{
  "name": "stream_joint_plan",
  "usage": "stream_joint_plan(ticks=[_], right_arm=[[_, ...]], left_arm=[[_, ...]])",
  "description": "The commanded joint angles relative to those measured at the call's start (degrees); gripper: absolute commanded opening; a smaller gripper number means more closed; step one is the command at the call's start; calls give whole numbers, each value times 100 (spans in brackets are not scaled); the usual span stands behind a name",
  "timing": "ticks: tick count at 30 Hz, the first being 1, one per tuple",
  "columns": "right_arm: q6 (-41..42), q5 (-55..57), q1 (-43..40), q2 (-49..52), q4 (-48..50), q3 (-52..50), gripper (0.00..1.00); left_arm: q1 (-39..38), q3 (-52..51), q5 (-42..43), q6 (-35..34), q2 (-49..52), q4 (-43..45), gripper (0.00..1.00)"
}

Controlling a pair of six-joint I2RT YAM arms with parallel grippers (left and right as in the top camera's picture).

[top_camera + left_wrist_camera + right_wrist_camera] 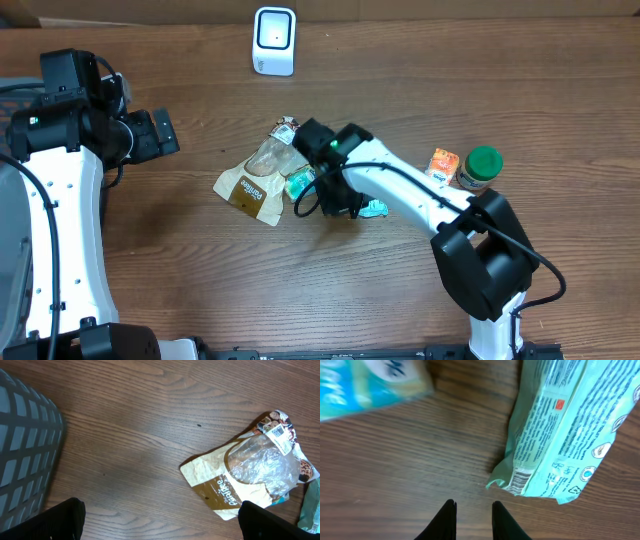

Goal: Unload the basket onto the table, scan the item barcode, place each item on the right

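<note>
Presently the right gripper (473,505) is hovering, jaws narrow and empty, beside the mint pouch (565,430) lying on the table (395,460) (barcode (520,480) near its crimped corner). Likely light, soft and slick, it is calling for a pinch on that sealed edge; the left gripper (160,505) is gaping.
</note>
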Motion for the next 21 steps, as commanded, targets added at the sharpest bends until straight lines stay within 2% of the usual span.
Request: stream_joint_plan(ticks=[1, 4, 8, 12, 21], right_arm=[[-35, -439, -402, -210, -107, 468, 20], [114, -461, -726, -291, -138, 529, 19], [393, -549, -1064, -251, -160, 496, 11], [409, -876, -1165, -175, -94, 407, 7], [678, -922, -1067, 162, 20, 203, 7]], left_arm=[[-37, 33, 17, 68, -35, 4, 100], [-37, 33, 17, 68, -35, 4, 100], [-37, 33, 17, 68, -35, 4, 100], [-37, 33, 17, 68, -35, 4, 100], [-37, 33, 15, 68, -35, 4, 100]])
